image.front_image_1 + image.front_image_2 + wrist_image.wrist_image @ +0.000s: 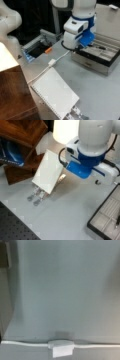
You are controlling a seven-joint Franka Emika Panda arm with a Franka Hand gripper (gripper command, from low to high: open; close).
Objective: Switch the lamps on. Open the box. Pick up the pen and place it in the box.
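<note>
Nearest you in a front view lies the white spiral notebook [55,92]. Beyond it the thin white cable with its inline switch [52,62] runs towards the wide flat silver-sided box [100,63], which stands open with its beige-lined lid raised behind it. The slim black pen [118,219] appears to lie inside the box on the lining, so the placing looks all but done. The blue-and-white gripper [85,43] hangs over the box's front corner nearest the cable. You cannot tell how its fingers stand, and the wrist view shows only grey table [62,290] and cable. Keep the wrist level and clear of the box wall and lid, and off the cable. Well away from the box, the pale cream lampshade [65,131] glows brightly.
</note>
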